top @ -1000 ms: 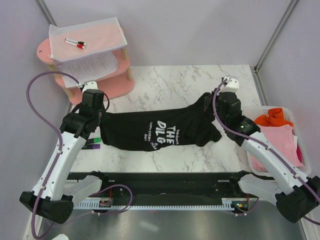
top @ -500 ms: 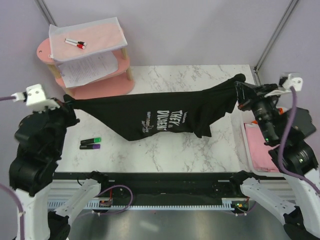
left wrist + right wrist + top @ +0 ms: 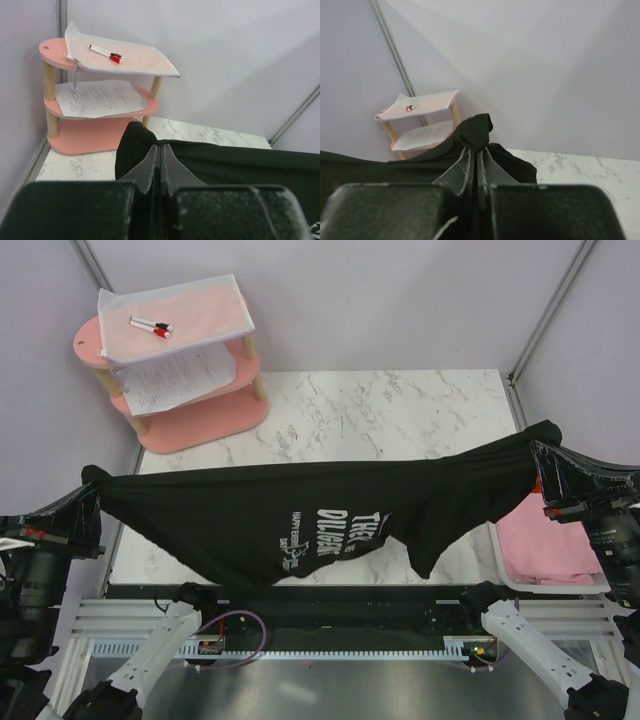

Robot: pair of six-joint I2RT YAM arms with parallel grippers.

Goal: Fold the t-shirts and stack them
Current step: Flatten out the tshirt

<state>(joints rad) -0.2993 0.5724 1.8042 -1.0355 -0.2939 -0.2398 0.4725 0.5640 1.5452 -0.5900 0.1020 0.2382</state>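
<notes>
The black t-shirt (image 3: 300,505) with white chest lettering hangs stretched in the air between my two grippers, above the near part of the marble table (image 3: 380,410). My left gripper (image 3: 92,480) is shut on its left end, seen up close in the left wrist view (image 3: 161,146). My right gripper (image 3: 540,435) is shut on its right end, seen in the right wrist view (image 3: 475,149). The shirt's lower part sags toward the front edge. A folded pink t-shirt (image 3: 540,540) lies in a bin at the right; the orange one is hidden.
A pink three-tier shelf (image 3: 175,415) stands at the back left with printed paper sheets (image 3: 180,375) and a red marker (image 3: 152,328) on top. The white bin (image 3: 500,565) sits at the table's right edge. Grey walls enclose the table.
Both arms have lifted and pulled apart, raising the black shirt off the table and stretching it taut. The two markers on the table are now hidden.
</notes>
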